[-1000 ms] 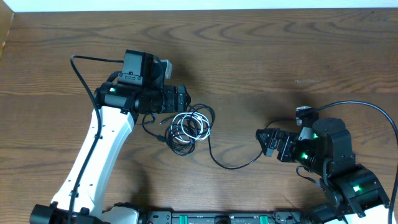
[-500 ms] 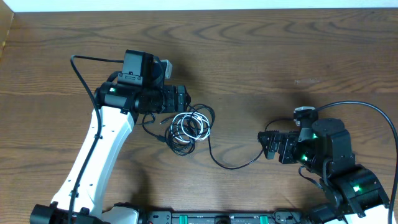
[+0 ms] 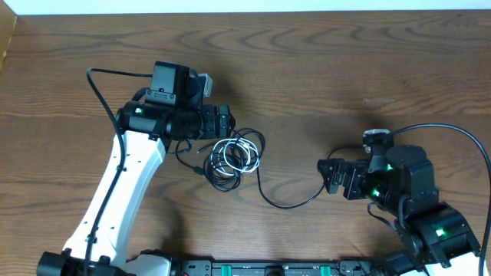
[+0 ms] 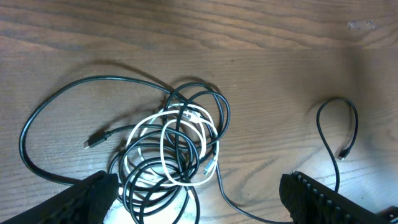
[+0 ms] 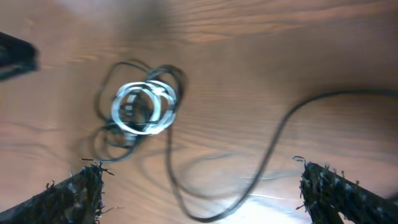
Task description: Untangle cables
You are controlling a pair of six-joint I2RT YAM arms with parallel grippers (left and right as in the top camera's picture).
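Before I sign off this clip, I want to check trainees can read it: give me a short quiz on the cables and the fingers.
1. True or false: the left gripper has its fingers shut on the white cable.
2. The white cable lies: A) coiled among the black cables; B) stretched out alone; C) hanging off the table edge.
3. Toward which gripper does the one long black strand trail from the tangle?
Key: 1 false, the fingers stand open above it; 2 A; 3 the right gripper.
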